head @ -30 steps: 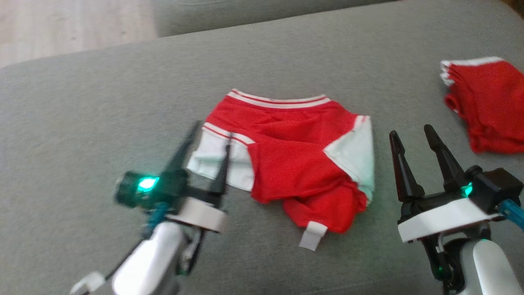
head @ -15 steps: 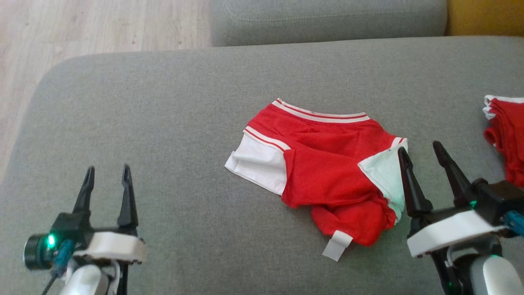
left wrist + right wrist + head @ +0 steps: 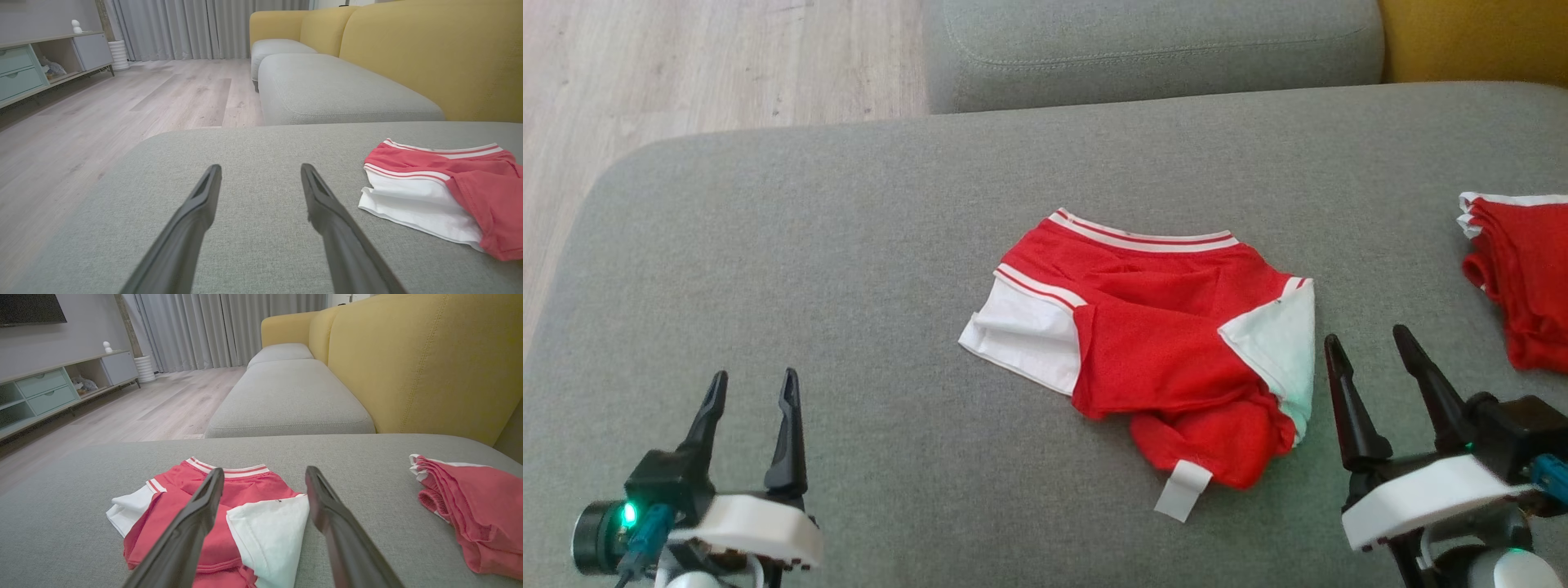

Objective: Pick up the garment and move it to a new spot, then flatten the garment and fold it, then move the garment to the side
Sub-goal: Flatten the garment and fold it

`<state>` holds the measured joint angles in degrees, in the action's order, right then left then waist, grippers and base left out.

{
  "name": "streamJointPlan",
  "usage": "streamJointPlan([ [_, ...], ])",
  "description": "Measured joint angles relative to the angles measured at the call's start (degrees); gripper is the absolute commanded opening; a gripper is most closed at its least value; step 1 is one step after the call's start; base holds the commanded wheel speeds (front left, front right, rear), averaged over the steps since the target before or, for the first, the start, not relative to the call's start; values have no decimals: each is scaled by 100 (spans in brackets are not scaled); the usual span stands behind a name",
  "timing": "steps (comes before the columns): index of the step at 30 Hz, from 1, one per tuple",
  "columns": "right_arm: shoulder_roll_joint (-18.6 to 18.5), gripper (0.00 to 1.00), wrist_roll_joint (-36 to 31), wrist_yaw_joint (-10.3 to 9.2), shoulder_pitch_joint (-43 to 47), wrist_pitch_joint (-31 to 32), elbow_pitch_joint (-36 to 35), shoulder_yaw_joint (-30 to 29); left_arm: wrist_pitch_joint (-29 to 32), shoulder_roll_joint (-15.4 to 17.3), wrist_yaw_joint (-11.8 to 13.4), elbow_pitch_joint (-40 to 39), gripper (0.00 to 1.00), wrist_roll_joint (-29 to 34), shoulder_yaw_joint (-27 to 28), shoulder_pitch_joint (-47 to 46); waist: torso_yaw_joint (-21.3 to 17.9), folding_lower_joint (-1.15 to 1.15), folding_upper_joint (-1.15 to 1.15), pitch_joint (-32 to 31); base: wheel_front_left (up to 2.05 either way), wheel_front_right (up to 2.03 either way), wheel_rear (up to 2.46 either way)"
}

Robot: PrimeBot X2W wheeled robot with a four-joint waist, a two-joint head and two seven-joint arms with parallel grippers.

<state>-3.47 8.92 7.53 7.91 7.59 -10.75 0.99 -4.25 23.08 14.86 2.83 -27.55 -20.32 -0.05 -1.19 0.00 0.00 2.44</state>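
Here, the garment (image 3: 1160,343) lies rumpled near the middle of the seat cushion (image 3: 768,269). It is a pair of red shorts in a fine, dimpled mesh. A ribbed waistband with white and red stripes runs along its far edge. A smooth white panel shows at its left side and a paler triangular one at its right. Its near end bunches into a soft lump, from which a small white tag (image 3: 1183,490) sticks out flat onto the cushion.

At the far right edge sits a second red pile (image 3: 1523,286) of the same mesh, its white-trimmed layers stacked.

The left gripper (image 3: 754,376) is at the near left over bare fabric, well apart from the garment. Its two long dark tapered fingers are spread and grasp nothing. The right gripper (image 3: 1365,335) is at the near right, just beside the garment's pale panel and between the two red heaps. It is likewise splayed and empty.

The cushion is a broad, rounded slab of grey woven cloth with a matte, slightly flecked weave. Beyond it lies another grey cushion (image 3: 1152,49) with a piped seam, backed by a mustard-yellow sofa back (image 3: 408,367). To the left stretches a pale wood-plank floor (image 3: 122,106). It reaches grey pleated curtains (image 3: 184,28) and a low cabinet (image 3: 24,69) with pale green drawers.
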Motion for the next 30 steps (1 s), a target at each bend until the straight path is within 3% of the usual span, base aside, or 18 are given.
streamJointPlan([
  [20,23,100,27,0,-19,198,115,148,66,47,183,-188,100,40,-14,15,3,0,0,113,0,0,0],
  [22,-45,100,99,0,-26,313,210,342,67,46,185,-189,100,40,-27,9,12,0,0,144,0,0,0],
  [30,-582,100,465,0,-631,638,948,2025,41,4,172,-121,100,43,-116,-308,107,1,0,457,0,0,0],
])
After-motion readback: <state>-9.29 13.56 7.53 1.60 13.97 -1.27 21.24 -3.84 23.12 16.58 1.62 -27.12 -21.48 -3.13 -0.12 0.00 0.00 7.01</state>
